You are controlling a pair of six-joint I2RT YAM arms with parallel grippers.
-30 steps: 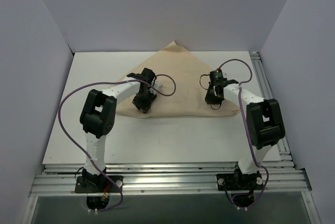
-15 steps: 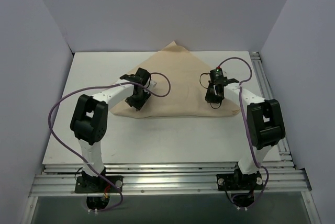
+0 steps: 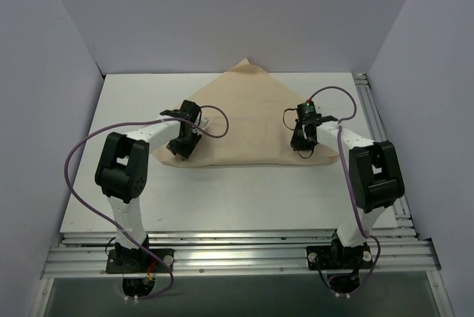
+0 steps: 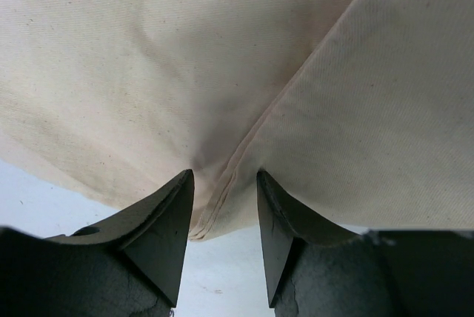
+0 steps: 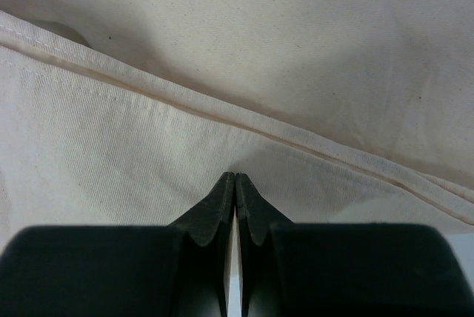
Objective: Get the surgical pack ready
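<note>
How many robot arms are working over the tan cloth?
2: the left arm at the tan cloth's near-left corner, the right arm near its right corner. None seems hidden.

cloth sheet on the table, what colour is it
Plain tan-beige, no pattern; the cloth sheet shows best in the top external view, its woven texture in the wrist views.

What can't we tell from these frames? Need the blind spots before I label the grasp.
- Anything under the cloth: hidden by the cloth in all views.
- Left pincer grip: left wrist shows a hemmed fold between parted jaws; contact unclear. Top view too small, arm covers it.
- Right pincer: jaws together; whether fabric is pinched is hidden by the fingers.
- Cloth's far tip: touches the back wall, outline unclear.
</note>
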